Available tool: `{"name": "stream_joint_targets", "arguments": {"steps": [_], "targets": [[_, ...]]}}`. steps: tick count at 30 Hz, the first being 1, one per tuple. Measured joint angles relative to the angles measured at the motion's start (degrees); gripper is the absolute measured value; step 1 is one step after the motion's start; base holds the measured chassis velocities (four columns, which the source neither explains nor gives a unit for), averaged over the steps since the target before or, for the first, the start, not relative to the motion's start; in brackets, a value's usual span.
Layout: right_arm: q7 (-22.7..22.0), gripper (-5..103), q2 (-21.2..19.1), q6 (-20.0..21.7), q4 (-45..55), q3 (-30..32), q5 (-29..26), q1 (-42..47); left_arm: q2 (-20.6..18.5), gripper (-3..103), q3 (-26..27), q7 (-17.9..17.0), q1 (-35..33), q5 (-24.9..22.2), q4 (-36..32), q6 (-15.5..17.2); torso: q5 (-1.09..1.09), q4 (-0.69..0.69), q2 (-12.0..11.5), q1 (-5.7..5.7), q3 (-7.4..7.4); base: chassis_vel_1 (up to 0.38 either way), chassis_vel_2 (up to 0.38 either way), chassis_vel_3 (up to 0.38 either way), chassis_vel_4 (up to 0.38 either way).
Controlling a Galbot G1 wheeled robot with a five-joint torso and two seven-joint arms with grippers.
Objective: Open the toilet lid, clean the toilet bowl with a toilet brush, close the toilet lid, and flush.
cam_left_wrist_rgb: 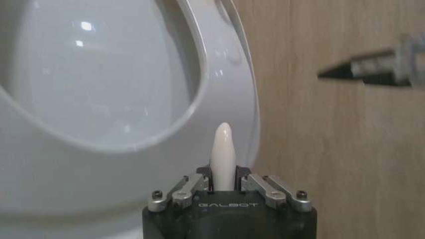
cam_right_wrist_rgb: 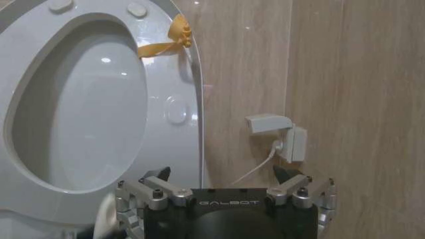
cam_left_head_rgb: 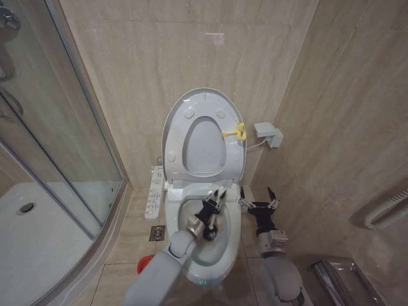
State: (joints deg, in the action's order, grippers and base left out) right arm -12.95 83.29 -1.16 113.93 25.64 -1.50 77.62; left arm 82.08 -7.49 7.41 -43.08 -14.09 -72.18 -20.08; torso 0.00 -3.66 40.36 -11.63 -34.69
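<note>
left gripper on toilet brush above toilet bowl

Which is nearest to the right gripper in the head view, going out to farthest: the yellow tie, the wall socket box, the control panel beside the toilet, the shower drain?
From the right gripper, beside the toilet bowl's right rim:
1. Wall socket box, above it on the right wall.
2. Yellow tie, on the raised seat's right edge; close to the socket box's distance.
3. Control panel, across the bowl, left.
4. Shower drain, far left.

Beige tiled floor carries the toilet bowl; a red holder cup stands beside it; a floor drain lies nearby.
</note>
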Motion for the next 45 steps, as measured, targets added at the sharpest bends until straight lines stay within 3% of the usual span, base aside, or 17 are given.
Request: {"name": "stream_joint_targets", "arguments": {"steps": [6, 15, 31, 39, 45], "targets": [[0.0, 100, 0.0, 0.0, 0.0, 0.0, 0.0, 0.0, 0.9, 21, -0.6, 0.0, 0.2, -0.8, -0.4, -0.8, 0.0, -0.03, 0.0, 0.0, 0.0, 0.0, 0.0, 0.0, 0.0], [0.0, 100, 0.0, 0.0, 0.0, 0.0, 0.0, 0.0, 0.2, 21, 0.4, 0.2, -1.8, 0.3, 4.7, -4.1, 0.0, -0.01, 0.0, 0.0, 0.01, 0.0, 0.0, 0.0, 0.0], [0.0, 100, 0.0, 0.0, 0.0, 0.0, 0.0, 0.0, -1.0, 21, 3.0, 0.7, -0.7, 0.3, 8.5, -5.1, 0.0, -0.01, 0.0, 0.0, 0.0, 0.0, 0.0, 0.0, 0.0], [0.0, 100, 0.0, 0.0, 0.0, 0.0, 0.0, 0.0, -0.5, 21, 2.0, -0.4, -3.0, 2.6, -0.1, -5.1, 0.01, -0.01, 0.0, 0.0, 0.0, 0.0, 0.0, 0.0, 0.0], [0.0, 100, 0.0, 0.0, 0.0, 0.0, 0.0, 0.0, 0.8, 21, 0.2, -0.7, -4.2, 5.3, -2.4, -5.3, 0.01, -0.01, 0.0, 0.0, 0.0, 0.0, 0.0, 0.0, 0.0]]}}
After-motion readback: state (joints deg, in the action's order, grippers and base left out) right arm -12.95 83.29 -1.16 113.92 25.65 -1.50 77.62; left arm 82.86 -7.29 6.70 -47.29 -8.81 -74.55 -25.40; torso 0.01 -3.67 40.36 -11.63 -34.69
